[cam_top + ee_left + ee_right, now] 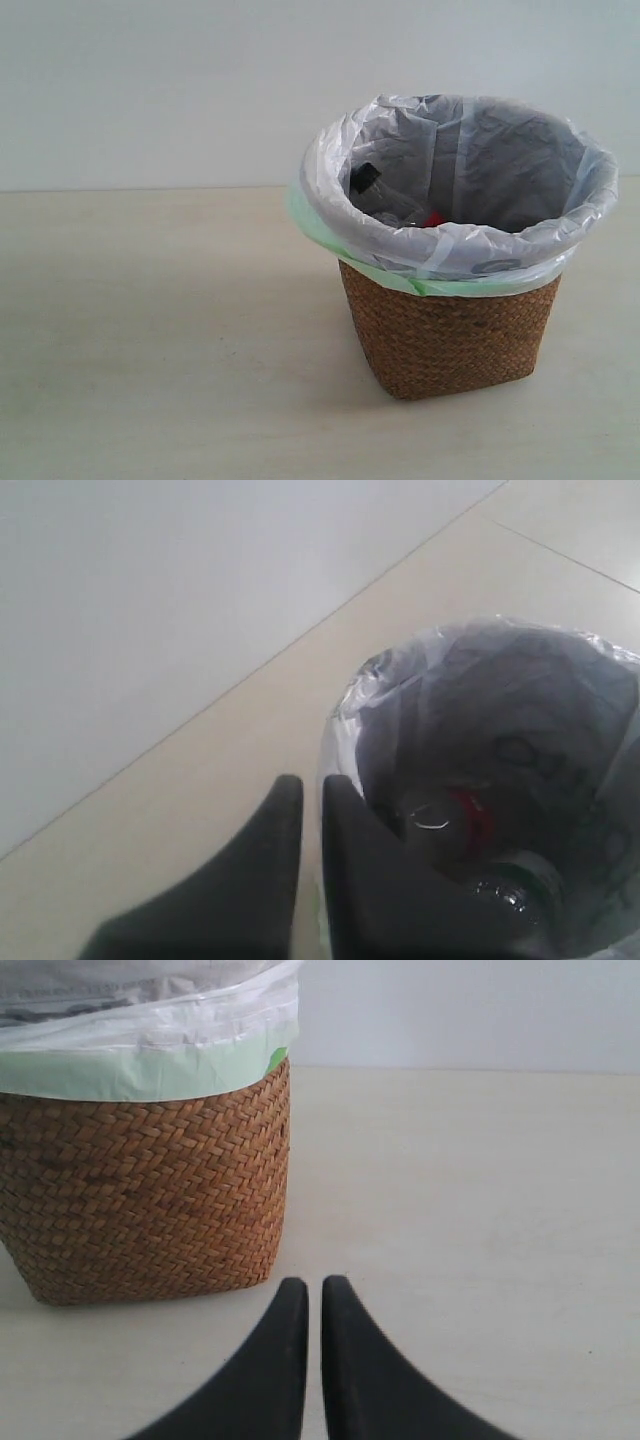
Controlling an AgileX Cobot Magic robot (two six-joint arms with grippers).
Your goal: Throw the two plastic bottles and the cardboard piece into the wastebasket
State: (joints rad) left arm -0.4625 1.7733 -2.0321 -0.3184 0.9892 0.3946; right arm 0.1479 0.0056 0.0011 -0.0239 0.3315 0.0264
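Observation:
The brown wicker wastebasket (450, 340) stands on the table with its white and pale green bag folded over the rim. Inside lie the red-label bottle (468, 818) with its black cap (364, 178) and the green-cap bottle (522, 885). A bit of red label (433, 218) shows in the exterior view. The cardboard piece is out of view. My left gripper (312, 780) hangs shut and empty over the wastebasket's (345, 730) rim. My right gripper (314, 1283) is shut and empty, low over the table beside the wastebasket (150, 1200). Neither gripper appears in the exterior view.
The pale beige table (150, 340) spreads around the basket, and a plain white wall (150, 90) rises behind it. The table's far edge meets the wall just behind the basket.

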